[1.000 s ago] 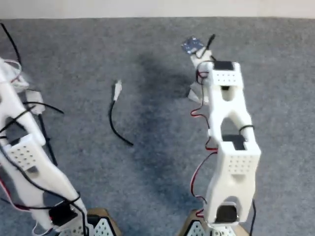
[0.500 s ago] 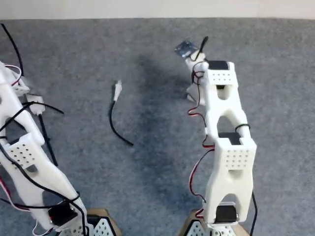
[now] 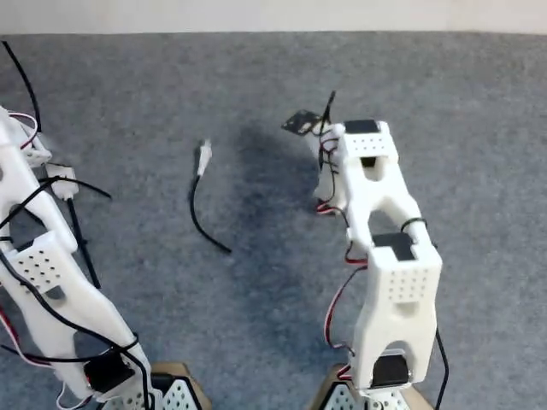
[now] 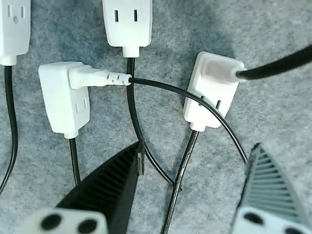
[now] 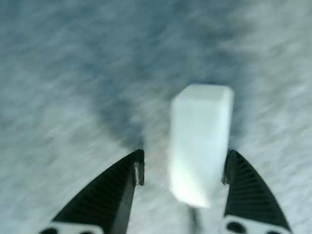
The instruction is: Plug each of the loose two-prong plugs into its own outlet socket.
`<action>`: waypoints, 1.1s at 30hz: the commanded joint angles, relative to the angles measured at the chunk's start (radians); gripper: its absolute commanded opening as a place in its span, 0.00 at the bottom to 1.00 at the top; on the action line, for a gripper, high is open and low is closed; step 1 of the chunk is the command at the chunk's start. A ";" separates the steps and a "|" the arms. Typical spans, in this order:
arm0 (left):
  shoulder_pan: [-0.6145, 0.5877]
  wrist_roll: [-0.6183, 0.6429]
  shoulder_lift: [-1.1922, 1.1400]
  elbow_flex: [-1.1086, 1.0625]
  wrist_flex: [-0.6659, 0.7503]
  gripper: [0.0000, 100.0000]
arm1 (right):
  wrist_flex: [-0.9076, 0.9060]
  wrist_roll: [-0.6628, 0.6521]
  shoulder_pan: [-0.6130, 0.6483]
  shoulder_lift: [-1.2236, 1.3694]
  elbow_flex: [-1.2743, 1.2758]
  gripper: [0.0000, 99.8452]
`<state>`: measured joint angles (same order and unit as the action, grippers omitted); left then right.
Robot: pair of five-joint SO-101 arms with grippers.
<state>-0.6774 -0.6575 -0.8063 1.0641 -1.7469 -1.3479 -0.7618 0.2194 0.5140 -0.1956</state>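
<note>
The loose plug (image 3: 203,157) lies on the grey carpet (image 3: 128,85) between your two arms, with its black cord trailing toward the bases. Your right arm is folded low, its gripper (image 5: 184,156) spread around a blurred white block (image 5: 200,141) with a gap at one finger. Your left gripper (image 4: 197,146) hangs spread above the sockets (image 4: 126,22), two of them already filled.

A white two-prong plug (image 3: 203,157) on a black cord lies loose, left of centre. Two white sockets (image 4: 64,102) hold plugs.
</note>
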 commanded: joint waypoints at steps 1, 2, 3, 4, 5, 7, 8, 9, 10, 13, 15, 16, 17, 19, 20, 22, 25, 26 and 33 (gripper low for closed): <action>0.022 -0.012 0.012 0.035 0.017 0.33 | -0.058 -0.012 0.073 -0.222 0.120 0.25; 0.027 -0.011 0.012 0.033 0.021 0.33 | -0.065 -0.008 0.097 -0.274 0.170 0.25; 0.030 -0.011 0.012 0.031 0.021 0.33 | -0.067 -0.008 0.127 -0.329 0.220 0.25; 0.031 -0.009 0.012 0.031 0.018 0.33 | -0.065 -0.008 0.153 -0.381 0.274 0.25; 0.031 -0.009 0.012 0.031 0.017 0.33 | -0.064 -0.008 0.182 -0.429 0.326 0.25; 0.031 -0.009 0.012 0.033 0.015 0.33 | -0.044 -0.006 0.228 -0.510 0.417 0.25; 0.031 -0.009 0.012 0.033 0.015 0.33 | -0.025 -0.006 0.234 -0.544 0.453 0.25; 0.031 -0.009 0.012 0.033 0.015 0.33 | -0.001 -0.002 0.234 -0.570 0.484 0.25; 0.028 -0.009 0.012 0.033 0.015 0.33 | 0.031 0.014 0.231 -0.588 0.510 0.25; 0.024 -0.009 0.012 0.031 0.015 0.33 | 0.117 0.038 0.185 -0.584 0.550 0.25; 0.024 -0.009 0.012 0.031 0.015 0.33 | 0.154 0.040 0.143 -0.541 0.547 0.25; 0.024 -0.009 0.012 0.031 0.015 0.33 | 0.170 0.040 0.125 -0.510 0.542 0.25; 0.024 -0.009 0.012 0.031 0.015 0.33 | 0.182 0.040 0.110 -0.478 0.532 0.25; 0.025 -0.009 0.012 0.031 0.015 0.33 | 0.208 0.041 0.074 -0.407 0.496 0.25; 0.025 -0.009 0.012 0.031 0.015 0.33 | 0.223 0.041 0.056 -0.374 0.473 0.25; 0.027 -0.009 0.012 0.030 0.015 0.33 | 0.246 0.043 0.022 -0.312 0.418 0.25; 0.028 -0.009 0.012 0.030 0.015 0.33 | 0.249 0.043 -0.007 -0.239 0.329 0.25; 0.028 -0.009 0.012 0.030 0.015 0.33 | 0.248 0.043 -0.008 -0.217 0.309 0.25; 0.028 -0.009 0.010 0.030 0.015 0.33 | 0.252 0.101 0.001 -0.148 0.266 0.22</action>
<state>-0.6651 -0.6575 -0.8063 1.0641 -1.7361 -1.1132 -0.7127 0.2240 0.3713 0.1158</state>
